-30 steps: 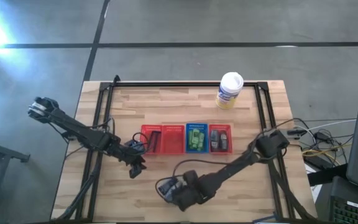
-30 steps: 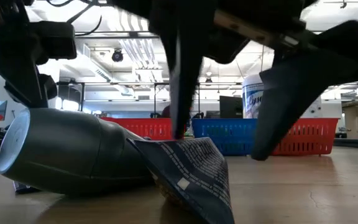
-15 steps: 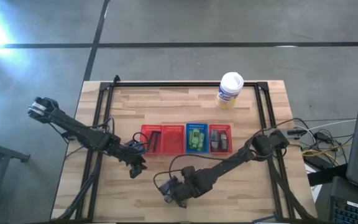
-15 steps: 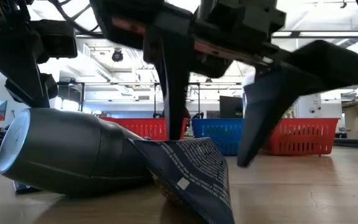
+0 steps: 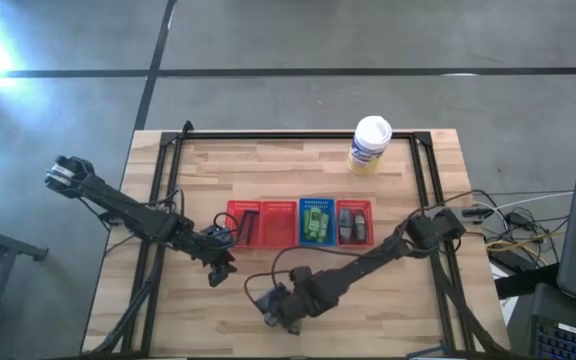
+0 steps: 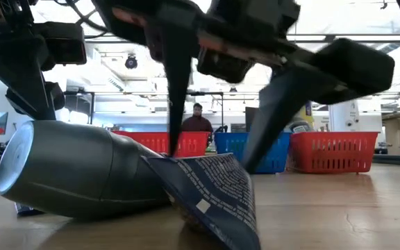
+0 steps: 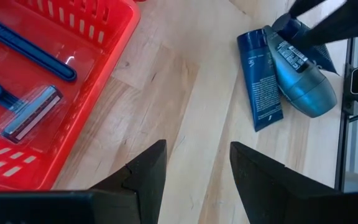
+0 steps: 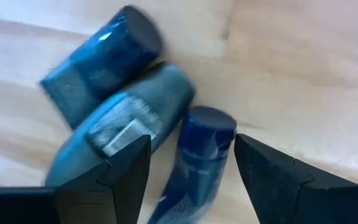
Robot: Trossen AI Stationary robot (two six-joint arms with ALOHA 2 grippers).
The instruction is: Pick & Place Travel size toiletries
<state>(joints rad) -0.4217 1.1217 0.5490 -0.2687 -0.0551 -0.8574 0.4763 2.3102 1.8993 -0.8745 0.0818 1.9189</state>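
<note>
High view: right gripper [image 5: 280,312] reaches low over the table's near edge. Right wrist view: its jaws stand spread over three clustered toiletry tubes [image 8: 129,118], gripping none. Left wrist view: left gripper [image 7: 194,163] spread, beside the red basket [image 7: 98,93]

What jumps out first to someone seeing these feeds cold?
The right gripper, fingers apart, hangs over a heap of dark blue-grey tubes at the table's near edge. Behind, a row of red and blue baskets crosses mid-table; the left gripper waits open beside its razor basket.
</note>
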